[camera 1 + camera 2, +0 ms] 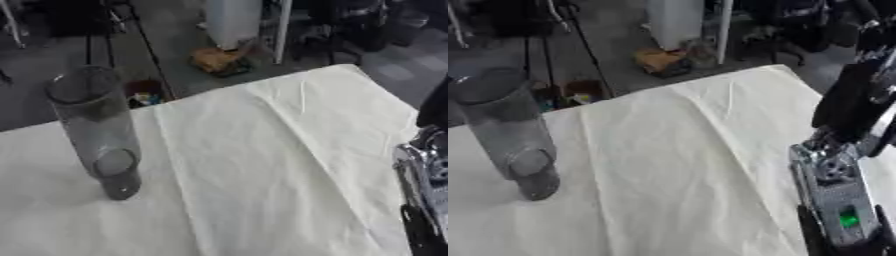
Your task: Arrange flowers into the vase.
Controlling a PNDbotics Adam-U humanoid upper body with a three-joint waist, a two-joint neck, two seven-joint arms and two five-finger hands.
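Note:
A tall clear glass vase [94, 127] stands upright on the left part of the table, which is covered with a cream cloth [262, 165]. I see nothing inside the vase, and no flowers show in either view. My right arm [837, 195] comes down along the right edge, silver with a green light on the forearm. Only a black part of the right hand [868, 242] shows at the bottom right corner, well to the right of the vase and apart from it. My left hand is out of view.
The cloth has creases running from the far edge toward me. Beyond the table's far edge [262, 80] lies the floor with a yellowish bundle [214, 60], stand legs [131, 40], a white post [282, 30] and a small bin [144, 92].

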